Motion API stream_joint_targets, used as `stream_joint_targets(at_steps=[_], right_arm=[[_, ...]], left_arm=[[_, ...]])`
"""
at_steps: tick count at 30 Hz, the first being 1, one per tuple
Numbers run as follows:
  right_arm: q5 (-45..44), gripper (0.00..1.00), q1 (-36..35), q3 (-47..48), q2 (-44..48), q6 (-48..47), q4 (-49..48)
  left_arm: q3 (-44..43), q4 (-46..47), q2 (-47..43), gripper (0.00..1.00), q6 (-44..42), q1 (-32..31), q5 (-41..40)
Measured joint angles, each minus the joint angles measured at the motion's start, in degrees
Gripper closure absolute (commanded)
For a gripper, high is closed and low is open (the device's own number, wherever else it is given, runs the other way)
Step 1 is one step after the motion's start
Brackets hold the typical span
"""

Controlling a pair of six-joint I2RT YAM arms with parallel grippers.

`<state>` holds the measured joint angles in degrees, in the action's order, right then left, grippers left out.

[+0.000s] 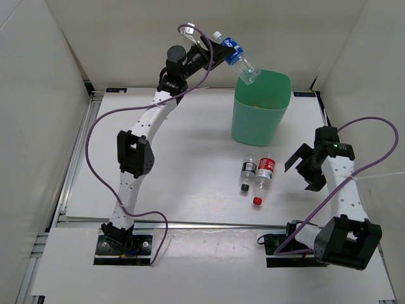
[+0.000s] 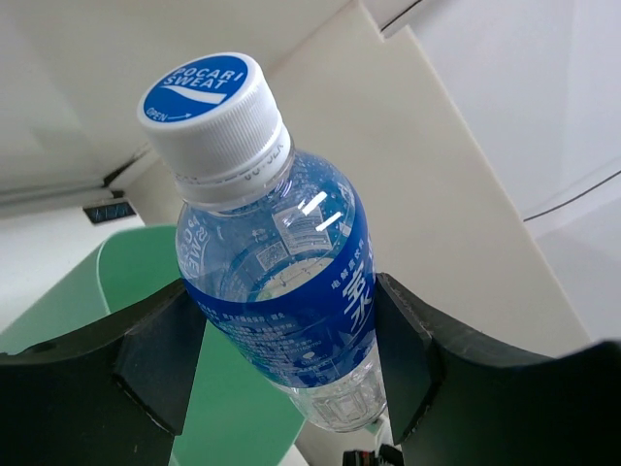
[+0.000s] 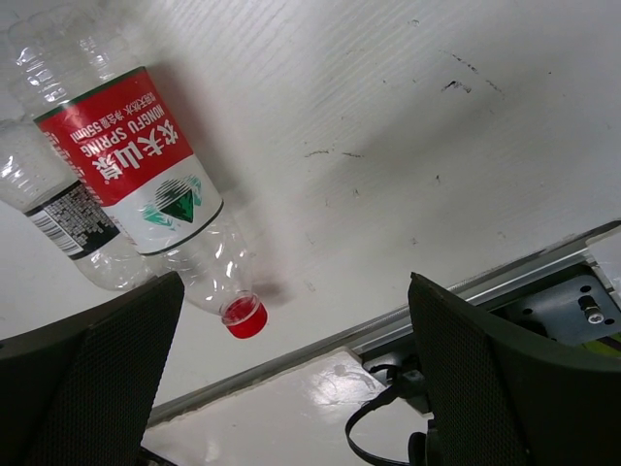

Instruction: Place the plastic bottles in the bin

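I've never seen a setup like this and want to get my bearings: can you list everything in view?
blue-label bottle: one, clear, held tilted above the bin's rim
black-label bottle: one, clear, lying on the table
red-label bottle: one, clear, lying right beside it
red cap: one, screwed onto the red-label bottle's neck
bin: one, mint green, far side of the table
table: one, white
left pincer: black, shut on the blue-label bottle
right pincer: black, open, right of the lying bottles
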<state>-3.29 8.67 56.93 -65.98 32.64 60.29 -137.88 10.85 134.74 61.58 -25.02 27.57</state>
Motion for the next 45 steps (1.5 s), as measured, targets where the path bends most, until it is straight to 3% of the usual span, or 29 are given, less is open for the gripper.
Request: stream_joint_targets(at_steps=[10, 17, 19, 20, 33, 38, 45], right_arm=[[0.3, 0.00, 0.0, 1.3, 1.2, 0.8, 1.8], [0.5, 0.00, 0.0, 2.6, 1.8, 0.1, 3.0], [0.5, 0.00, 0.0, 2.6, 1.9, 0.0, 3.1], [0.7, 0.00, 0.0, 2.6, 1.9, 0.0, 3.1], [3.5, 0.00, -1.0, 5.3, 1.7, -0.2, 3.0], [4.4, 0.00, -6.0, 8.1, -1.2, -0.2, 2.5], [6.9, 0.00, -6.7, 11.2, -9.4, 0.0, 2.0]], left_arm=[[4.3, -1.3, 0.0, 0.43, -2.7, -3.3, 1.8], [4.3, -4.4, 0.0, 0.40, -12.8, -6.9, 1.7], [4.3, -5.8, 0.0, 0.30, -16.4, -7.5, 0.9], [4.2, -6.6, 0.0, 0.00, -18.1, -7.7, 0.6], [5.7, -14.1, -1.6, 0.00, -38.9, -7.9, -9.6], [21.8, -19.3, -16.1, 0.00, -44.2, -7.5, -17.9], [52.9, -23.5, -57.6, 0.00, -44.4, -7.9, -34.6]])
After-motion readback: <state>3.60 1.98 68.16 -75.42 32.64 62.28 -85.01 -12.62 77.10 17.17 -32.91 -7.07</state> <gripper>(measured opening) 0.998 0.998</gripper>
